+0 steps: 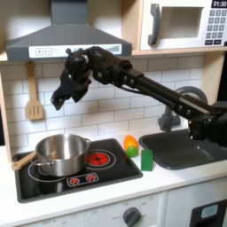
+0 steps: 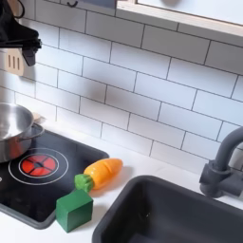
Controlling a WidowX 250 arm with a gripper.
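One arm, black, reaches from the first exterior view's right across the toy kitchen, with its gripper (image 1: 64, 96) raised high above the stove (image 1: 106, 175), in front of the white tiled wall (image 1: 106, 97) and just below the hood (image 1: 62, 35). The gripper carries nothing; its fingers are spread wide, though it reads as a dark mass in both exterior views. In the second exterior view the gripper (image 2: 21, 43) sits at the upper left corner, beside a wooden spatula (image 2: 13, 63) hanging on the wall.

Nearest below the gripper is a steel pot (image 1: 62, 152), which stands upright on the stove's left burner in the first exterior view, well apart from the gripper. A wooden utensil (image 1: 24, 160) lies at the pot's left, touching or just beside its rim. The right burner (image 1: 97, 159), a red ring, is bare.

At the stove's right edge in the first exterior view lies a toy carrot (image 1: 130, 144), and just in front of it stands a green block (image 1: 146, 160). In the second exterior view the carrot (image 2: 101, 173) lies between the stove (image 2: 38, 185) and the sink (image 2: 176, 214), with the block (image 2: 74, 209) near it at the front. A dark faucet (image 2: 220, 171) rises at the second exterior view's right. A microwave (image 1: 182, 24) sits at the first exterior view's upper right.
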